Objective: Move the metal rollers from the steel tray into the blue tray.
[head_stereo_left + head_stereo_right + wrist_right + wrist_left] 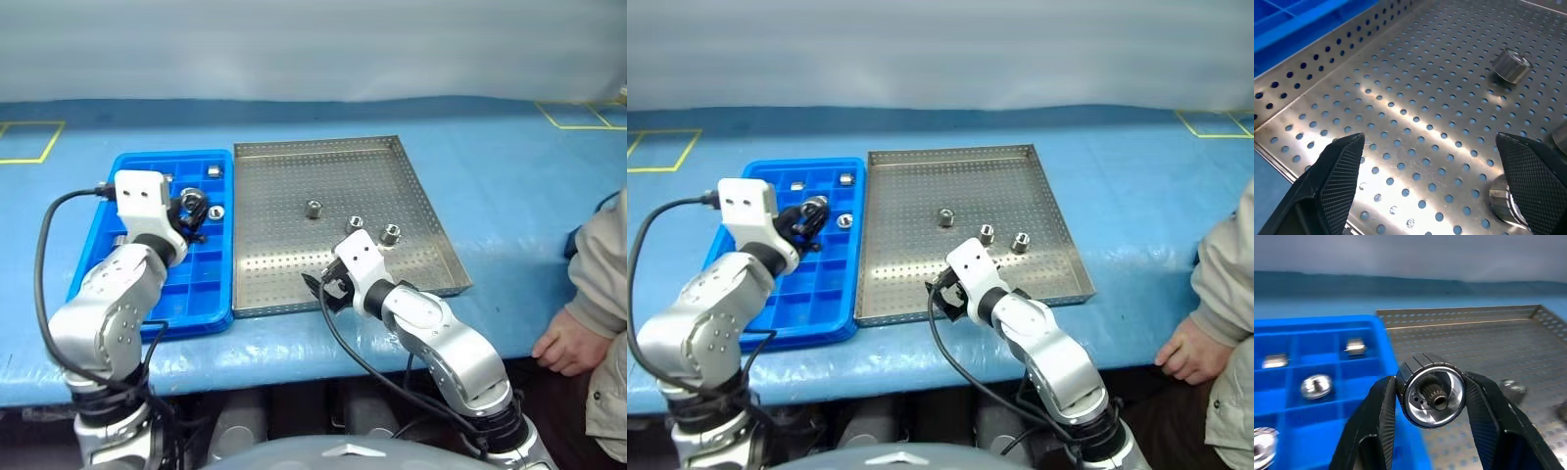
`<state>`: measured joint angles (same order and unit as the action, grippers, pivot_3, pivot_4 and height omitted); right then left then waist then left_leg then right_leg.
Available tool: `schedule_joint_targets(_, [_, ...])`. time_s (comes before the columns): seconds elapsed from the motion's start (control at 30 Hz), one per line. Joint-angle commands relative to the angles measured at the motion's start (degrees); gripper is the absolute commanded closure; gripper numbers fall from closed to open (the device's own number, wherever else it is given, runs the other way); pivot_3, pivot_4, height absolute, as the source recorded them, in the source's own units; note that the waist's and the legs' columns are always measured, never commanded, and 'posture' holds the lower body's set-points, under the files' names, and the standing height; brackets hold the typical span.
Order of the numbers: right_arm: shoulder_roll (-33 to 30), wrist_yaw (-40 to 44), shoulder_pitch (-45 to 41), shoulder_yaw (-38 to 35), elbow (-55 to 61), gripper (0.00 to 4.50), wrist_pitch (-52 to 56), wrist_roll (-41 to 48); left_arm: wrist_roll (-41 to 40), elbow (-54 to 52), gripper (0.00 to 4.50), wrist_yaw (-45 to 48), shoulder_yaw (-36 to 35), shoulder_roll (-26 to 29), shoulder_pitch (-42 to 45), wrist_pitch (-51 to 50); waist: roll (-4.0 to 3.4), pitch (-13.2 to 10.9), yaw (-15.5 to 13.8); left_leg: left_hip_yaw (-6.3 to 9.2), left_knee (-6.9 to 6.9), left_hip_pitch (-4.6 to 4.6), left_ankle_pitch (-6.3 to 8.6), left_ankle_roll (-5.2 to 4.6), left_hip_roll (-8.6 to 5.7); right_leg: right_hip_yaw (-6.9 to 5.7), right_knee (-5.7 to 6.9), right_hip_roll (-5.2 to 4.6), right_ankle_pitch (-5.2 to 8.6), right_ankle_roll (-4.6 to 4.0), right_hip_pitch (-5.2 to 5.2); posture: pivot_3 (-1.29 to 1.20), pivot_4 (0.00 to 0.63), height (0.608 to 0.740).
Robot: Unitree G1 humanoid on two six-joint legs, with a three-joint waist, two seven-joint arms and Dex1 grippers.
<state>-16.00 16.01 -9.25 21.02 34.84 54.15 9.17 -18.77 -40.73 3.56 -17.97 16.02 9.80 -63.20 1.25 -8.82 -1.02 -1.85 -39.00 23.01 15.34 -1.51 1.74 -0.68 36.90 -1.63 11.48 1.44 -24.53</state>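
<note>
My left gripper (192,209) hangs over the blue tray (199,292), shut on a shiny metal roller (1431,397) held between both fingers. Three rollers lie loose on the steel tray (284,250): one near the middle (314,208) and two to its right (357,222) (391,233). More rollers sit in the blue tray's far compartments (214,170) (217,211). Over the steel tray's near left part, my right gripper (325,288) stands open with nothing in it. In the right wrist view a roller (1511,65) lies ahead and another (1504,199) lies by one finger.
The two trays sit side by side on a blue table top (509,176), blue tray on the left. A person's hand (564,343) and sleeve rest at the table's right front edge. Yellow tape marks (29,142) lie at the far corners.
</note>
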Motion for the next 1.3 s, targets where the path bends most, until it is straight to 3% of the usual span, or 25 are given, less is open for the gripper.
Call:
schedule_joint_targets(0.03, [0.63, 0.78, -1.57, 0.81, 0.01, 0.00, -1.56, 0.13, 1.79, -3.34, 2.70, -0.65, 1.13, -0.62, -4.72, 4.22, 0.01, 0.00, -0.69, 0.00, -0.05, 0.00, -0.01, -0.02, 0.03, -0.01, 0.01, -0.06, 0.02, 0.03, 0.02, 0.14, 0.150, 0.740])
schedule_joint_targets(0.33, [0.80, 1.79, -1.96, 2.17, -0.54, 0.00, -1.94, 0.04, 11.08, 1.36, 2.70, -8.10, 2.55, -2.00, -11.11, 9.60, 0.05, 0.01, -1.53, -0.02, -0.12, 0.01, -0.07, -0.13, 0.01, -0.01, 0.02, -0.11, -0.04, 0.11, 0.04, 0.14, 0.150, 0.740])
schedule_joint_targets(0.63, [1.73, 5.97, 0.26, 0.77, 2.36, 0.00, -4.91, 5.15, 10.20, 5.04, 2.70, -8.09, 0.48, -5.01, -9.99, 7.56, 0.06, 0.01, -1.28, 0.00, -0.09, 0.06, -0.05, -0.15, 0.02, -0.03, -0.02, -0.10, -0.03, 0.10, 0.01, 0.11, 0.150, 0.740])
schedule_joint_targets(0.9, [1.07, 4.39, 0.80, 0.09, 2.78, 0.00, -5.16, 4.83, 7.84, 4.12, 0.04, -6.66, -0.97, -6.33, -5.73, 6.35, 0.07, 0.01, -1.06, 0.00, -0.11, 0.05, -0.05, -0.15, 0.03, -0.05, -0.01, -0.10, -0.03, 0.10, 0.01, 0.07, 0.150, 0.740])
schedule_joint_targets(1.03, [0.94, 3.60, 1.53, -1.29, 3.56, 0.00, -4.94, 4.90, -5.71, 1.02, 0.01, 5.02, -0.90, -7.17, -0.51, 6.57, 0.08, 0.02, -1.09, 0.01, -0.13, 0.09, -0.06, -0.15, 0.03, -0.07, -0.01, -0.11, -0.03, 0.10, 0.00, 0.04, 0.150, 0.740])
schedule_joint_targets(1.13, [0.82, 2.75, 2.27, -2.27, 4.07, 0.00, -4.72, 4.88, -13.84, 3.56, 0.01, 9.18, -0.53, -6.70, 4.19, 0.36, 0.08, 0.02, -0.56, 0.00, -0.14, 0.13, -0.05, -0.16, -0.02, -0.05, -0.04, -0.15, -0.04, 0.11, 0.00, 0.02, 0.150, 0.740])
schedule_joint_targets(1.3, [0.65, 1.63, 2.85, -2.76, 4.03, 0.00, -4.66, 4.34, -15.52, 13.59, 0.01, 11.61, 6.40, -4.60, 11.89, -4.28, 0.08, 0.02, 0.37, 0.00, -0.14, 0.09, -0.05, -0.16, -0.15, -0.04, -0.01, 0.00, -0.05, 0.13, 0.01, 0.00, 0.150, 0.740])
